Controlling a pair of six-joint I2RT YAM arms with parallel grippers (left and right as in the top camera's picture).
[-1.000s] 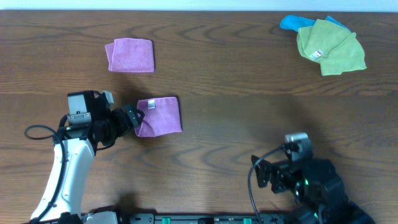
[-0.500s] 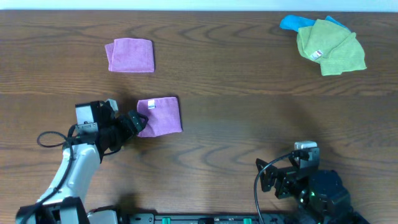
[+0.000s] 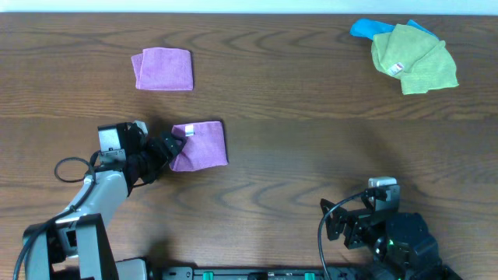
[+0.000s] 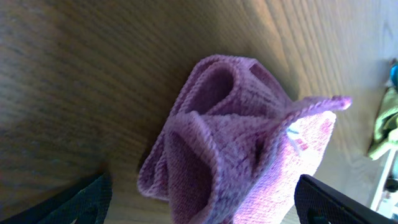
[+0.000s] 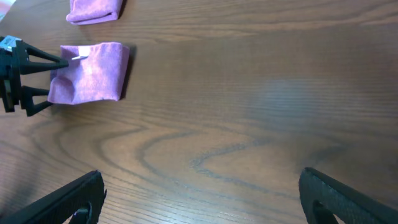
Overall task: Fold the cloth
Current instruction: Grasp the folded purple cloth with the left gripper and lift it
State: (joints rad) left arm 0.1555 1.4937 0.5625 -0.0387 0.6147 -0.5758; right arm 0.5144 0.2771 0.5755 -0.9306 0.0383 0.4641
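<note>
The cloth (image 3: 201, 145) is a violet-purple towel lying folded on the wooden table, left of centre, with a small white tag (image 3: 189, 130) at its far left corner. My left gripper (image 3: 173, 148) sits at the cloth's left edge. In the left wrist view its open fingers (image 4: 84, 200) stand wide on either side of the cloth's looped folds (image 4: 236, 155) without pinching them. My right gripper (image 3: 331, 222) is near the front right, open over bare wood (image 5: 205, 205). From there the cloth (image 5: 90, 73) shows far off at the upper left.
A pinker purple folded square (image 3: 163, 68) lies at the back left. A lime-green cloth (image 3: 412, 58) lies over a blue one (image 3: 364, 29) at the back right corner. The right arm's cable loops near the front edge.
The left arm's wrist shifted a little to the right and its body swung nearer the front edge. The right arm barely moved. The cloth stayed put.
</note>
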